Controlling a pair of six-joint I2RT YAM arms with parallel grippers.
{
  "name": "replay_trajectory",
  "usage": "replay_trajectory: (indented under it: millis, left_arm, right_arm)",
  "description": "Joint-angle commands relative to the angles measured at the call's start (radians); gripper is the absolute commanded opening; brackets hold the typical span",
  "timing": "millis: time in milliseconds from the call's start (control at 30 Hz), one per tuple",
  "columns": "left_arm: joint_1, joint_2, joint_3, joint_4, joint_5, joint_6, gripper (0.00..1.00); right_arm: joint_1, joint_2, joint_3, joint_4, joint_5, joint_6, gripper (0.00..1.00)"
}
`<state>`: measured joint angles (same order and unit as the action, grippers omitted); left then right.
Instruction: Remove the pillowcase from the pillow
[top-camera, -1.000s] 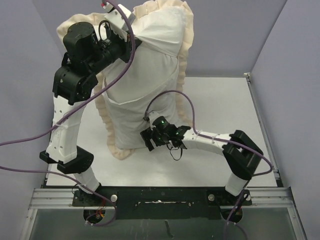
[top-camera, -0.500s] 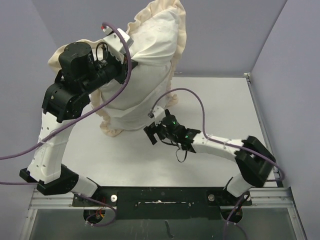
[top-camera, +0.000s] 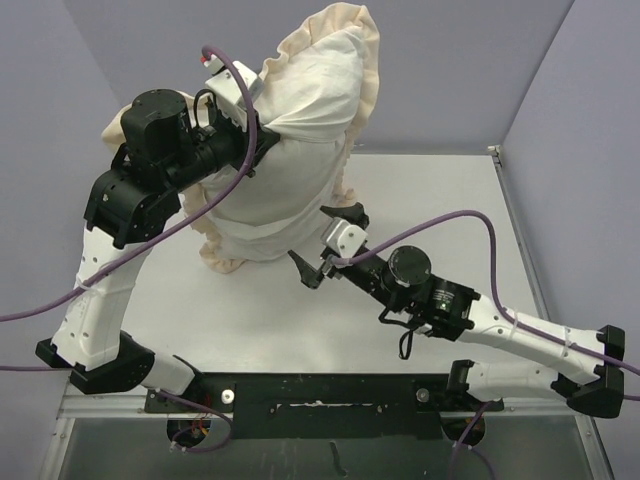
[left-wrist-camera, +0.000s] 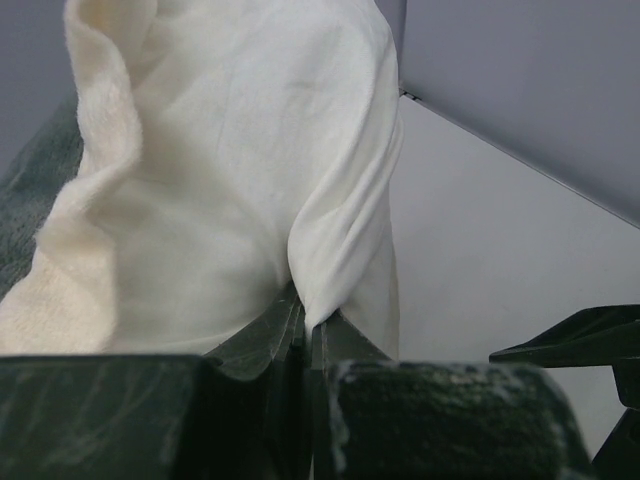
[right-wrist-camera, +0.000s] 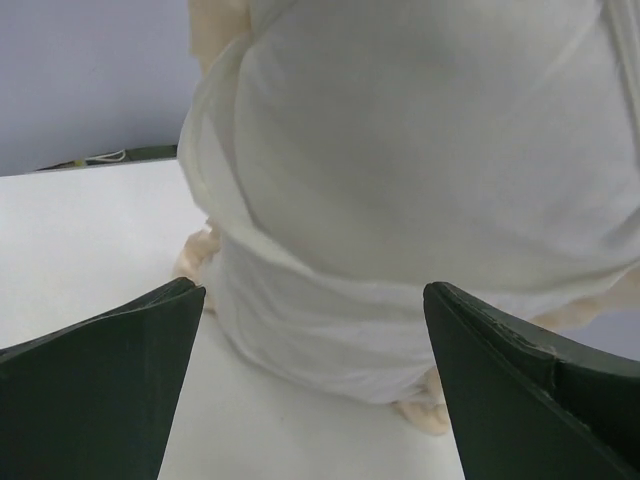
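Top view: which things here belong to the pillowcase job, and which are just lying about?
Part of the job:
- pillowcase, frilled, standing on end
- pillow, stuffed inside it, hidden by the cover
- left gripper, shut on a fold of the pillowcase
- right gripper, open by its lower end

Just there:
- purple cables
- table

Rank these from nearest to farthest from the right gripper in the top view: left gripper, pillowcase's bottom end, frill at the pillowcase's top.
1. Pillowcase's bottom end, just left of the open right gripper.
2. Left gripper, up and left, pinching fabric.
3. Top frill, at the far back.
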<state>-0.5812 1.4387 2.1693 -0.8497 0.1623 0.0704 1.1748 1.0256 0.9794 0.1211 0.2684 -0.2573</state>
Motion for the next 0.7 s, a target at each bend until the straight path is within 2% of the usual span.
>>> replay_trajectory:
  millis: [0,133,200,433,667]
  left_arm:
    - [0.000,0.023,0.048,-0.015,-0.008,-0.039,0.00]
    - [0.000,0.019,0.040,-0.019,-0.012,-0.038,0.00]
    - [0.000,0.014,0.033,-0.016,-0.013,-0.037,0.00]
    - [0.000,0.015,0.018,-0.012,-0.003,-0.035,0.00]
    - [0.002,0.020,0.006,-0.022,0.002,-0.047,0.00]
  right_arm:
    - [-0.031,0.112,0.178,0.029,-0.035,-0.198,0.99]
    - [-0.158,0.210,0.319,-0.023,-0.213,-0.129,0.99]
    - [-0.171,0.246,0.344,0.008,-0.241,-0.164,0.99]
    - [-0.171,0.342,0.403,0.071,-0.280,-0.324,0.99]
    - [-0.137,0.324,0.390,0.134,-0.226,-0.462,0.98]
